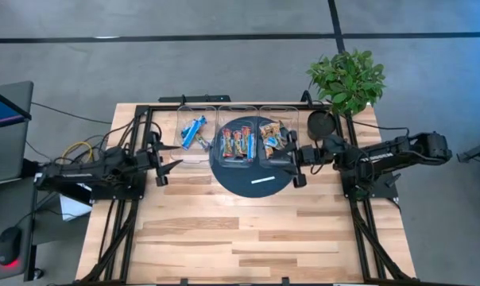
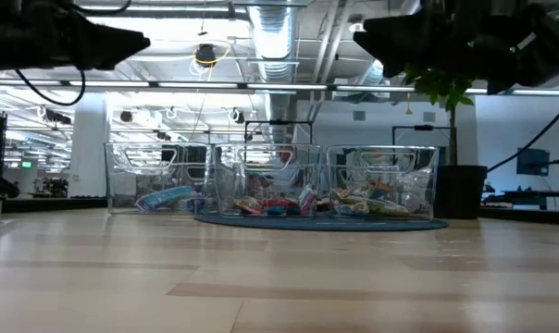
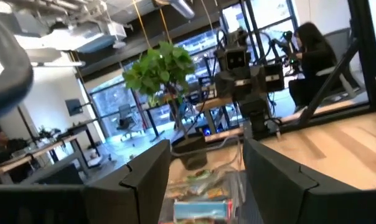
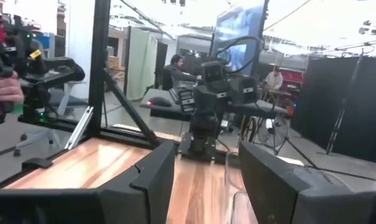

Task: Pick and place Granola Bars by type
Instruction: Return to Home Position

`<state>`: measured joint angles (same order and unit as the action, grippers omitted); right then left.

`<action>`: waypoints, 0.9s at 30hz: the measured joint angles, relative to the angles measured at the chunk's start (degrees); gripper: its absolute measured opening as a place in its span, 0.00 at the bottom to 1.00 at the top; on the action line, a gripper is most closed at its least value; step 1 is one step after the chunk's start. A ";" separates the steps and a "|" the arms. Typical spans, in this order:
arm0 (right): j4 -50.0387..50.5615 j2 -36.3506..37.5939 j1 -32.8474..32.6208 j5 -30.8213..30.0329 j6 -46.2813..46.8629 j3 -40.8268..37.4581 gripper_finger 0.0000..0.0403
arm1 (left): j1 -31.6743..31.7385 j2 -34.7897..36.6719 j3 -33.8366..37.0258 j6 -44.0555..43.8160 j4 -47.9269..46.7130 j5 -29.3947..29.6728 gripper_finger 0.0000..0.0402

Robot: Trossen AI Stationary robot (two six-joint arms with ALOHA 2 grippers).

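Nearest us, the pale wooden surface (image 2: 279, 277) carries three clear plastic bins (image 1: 199, 110) at its far side. They hold blue foil-wrapped granola bars (image 1: 195, 132) on the left, red ones (image 1: 237, 144) in the middle and orange-brown ones (image 1: 276, 140) on the right. We see the left hand (image 1: 167, 164) beside the row and right hand (image 1: 295, 165) over the right bin, both spread.

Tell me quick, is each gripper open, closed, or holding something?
Left gripper: open, empty, left of the bins.
Right gripper: open, empty, over the right bin.
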<state>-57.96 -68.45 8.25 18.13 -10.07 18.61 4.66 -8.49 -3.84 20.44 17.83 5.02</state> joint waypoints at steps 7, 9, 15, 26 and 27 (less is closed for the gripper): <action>-3.79 0.00 0.53 -0.07 0.11 -3.99 0.43 | 1.99 0.00 -0.02 -3.20 -9.72 -1.74 0.50; -8.29 0.00 0.59 -0.19 0.23 -6.25 0.43 | 1.92 0.00 -0.02 -4.30 -10.36 -1.81 0.50; -18.83 0.00 -0.71 -0.20 0.24 -11.54 0.42 | 0.11 0.03 -0.02 -5.24 -8.76 -4.86 0.50; -20.94 -0.03 -1.75 -0.20 0.63 -14.40 0.42 | -4.76 2.74 3.23 -5.62 -4.46 -2.80 0.50; -20.70 -0.09 -1.50 -0.16 0.63 -14.40 0.42 | -4.95 3.18 3.23 -5.19 -4.45 -2.80 0.50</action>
<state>-78.67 -68.53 6.75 17.97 -9.43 4.21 -0.29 -5.31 -0.60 15.24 13.38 2.22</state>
